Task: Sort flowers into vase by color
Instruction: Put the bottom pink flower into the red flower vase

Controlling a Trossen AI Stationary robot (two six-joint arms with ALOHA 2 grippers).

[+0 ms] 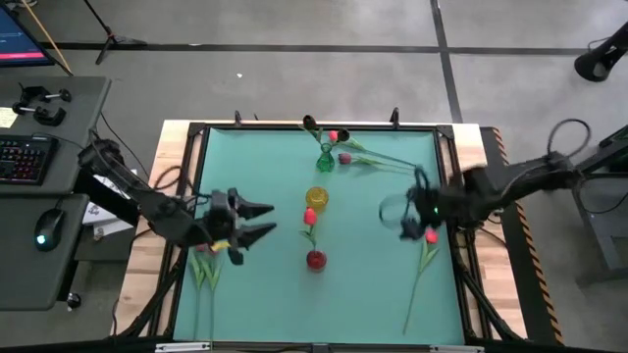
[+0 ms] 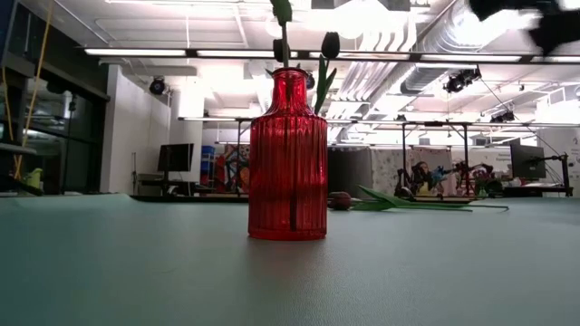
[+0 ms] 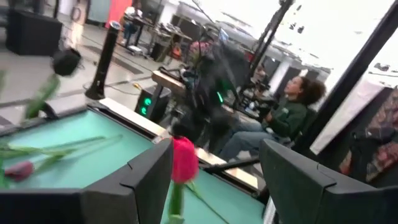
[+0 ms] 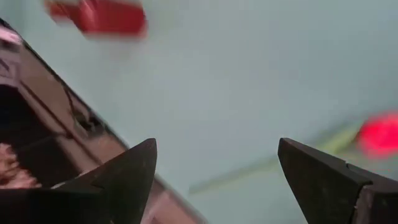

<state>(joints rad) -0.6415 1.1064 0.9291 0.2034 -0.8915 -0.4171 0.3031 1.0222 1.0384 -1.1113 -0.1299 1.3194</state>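
1. Three vases stand in a line down the middle of the tabletop (image 1: pixel 245 167): a green vase (image 1: pixel 326 158), a yellow vase (image 1: pixel 317 197) and a red vase (image 1: pixel 316 260).
2. The red vase already holds stems, as the low view shows; the green vase seems to hold a flower too.
3. A maroon tulip (image 1: pixel 345 157) lies loose near the green vase, and a red tulip (image 1: pixel 430 236) lies at the right side.
4. More flowers (image 1: pixel 204 265) lie at the left edge, so I judge the sorting partly done.
5. The left gripper (image 1: pixel 263 220) hovers empty, jaws spread; the right gripper (image 1: pixel 407 218) hangs above the red tulip, jaws spread too.
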